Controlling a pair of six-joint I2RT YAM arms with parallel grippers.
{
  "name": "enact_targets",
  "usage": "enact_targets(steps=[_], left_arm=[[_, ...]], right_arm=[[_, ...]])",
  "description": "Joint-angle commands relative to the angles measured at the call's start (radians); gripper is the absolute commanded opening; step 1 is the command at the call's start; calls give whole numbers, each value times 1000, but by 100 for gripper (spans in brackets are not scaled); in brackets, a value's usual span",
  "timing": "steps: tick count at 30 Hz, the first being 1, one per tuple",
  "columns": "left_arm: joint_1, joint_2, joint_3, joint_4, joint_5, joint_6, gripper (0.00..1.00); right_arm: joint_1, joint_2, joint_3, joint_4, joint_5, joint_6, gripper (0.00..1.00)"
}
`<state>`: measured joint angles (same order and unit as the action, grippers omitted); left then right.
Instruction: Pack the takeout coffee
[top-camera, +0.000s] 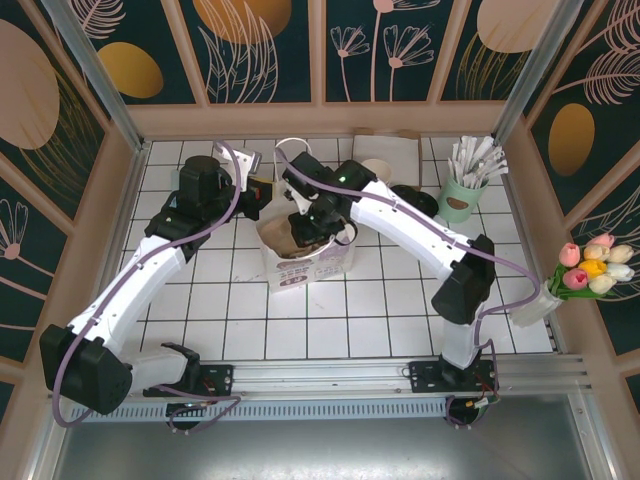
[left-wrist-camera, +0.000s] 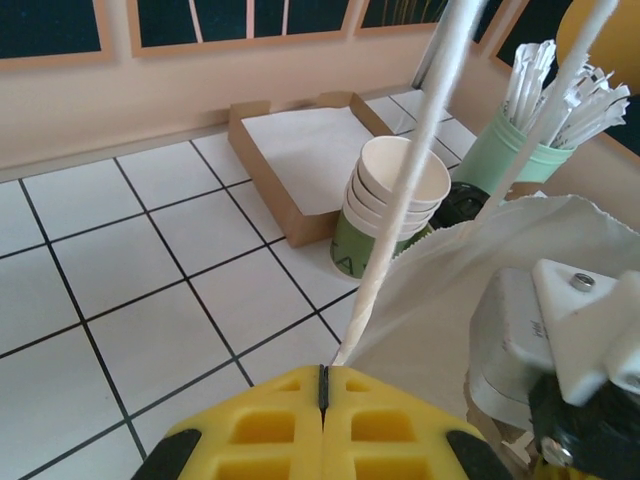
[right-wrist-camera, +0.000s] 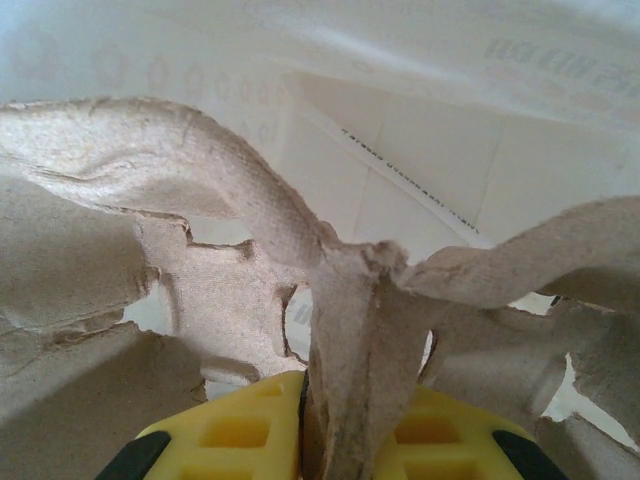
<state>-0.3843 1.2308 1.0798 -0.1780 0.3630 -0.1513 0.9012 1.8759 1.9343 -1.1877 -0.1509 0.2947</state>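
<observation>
A white paper bag stands open mid-table. My left gripper is beside its left rim, and in the left wrist view the left gripper is shut on the base of the bag's white twisted handle. My right gripper reaches down into the bag's mouth. In the right wrist view the right gripper is shut on the centre ridge of a brown pulp cup carrier, with the bag's white inner wall behind. The takeout coffee is hidden.
At the back stands a shallow cardboard tray lined with white paper, with a stack of lidless green cups and a loose black lid in front. A mint cup of wrapped sticks is right. Tulips stand far right.
</observation>
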Motion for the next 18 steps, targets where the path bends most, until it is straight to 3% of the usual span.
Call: enact_targets(steps=[1,5,6,11,14,16,18], left_arm=[[8,-38,-22,108,36,8,0],[8,-53,-11,100,60,35,0],[8,-58,-6,89,68,46,4],[8,-157,-17,46,159,103,52],[8,-237,-44,34,291,117,77],[7,-262,-56,20,397,124,84],[-4,-276,-71,14,443,126,85]], right_arm=[[-18,59,14,-78,-65,1,15],[-42,90,53,-100,-88,19,15],[-42,96,66,-112,-88,20,15],[-43,128,132,-163,-88,30,15],[-44,135,158,-179,-83,33,15],[-44,134,166,-178,-80,37,15],[-44,134,167,-171,-76,43,15]])
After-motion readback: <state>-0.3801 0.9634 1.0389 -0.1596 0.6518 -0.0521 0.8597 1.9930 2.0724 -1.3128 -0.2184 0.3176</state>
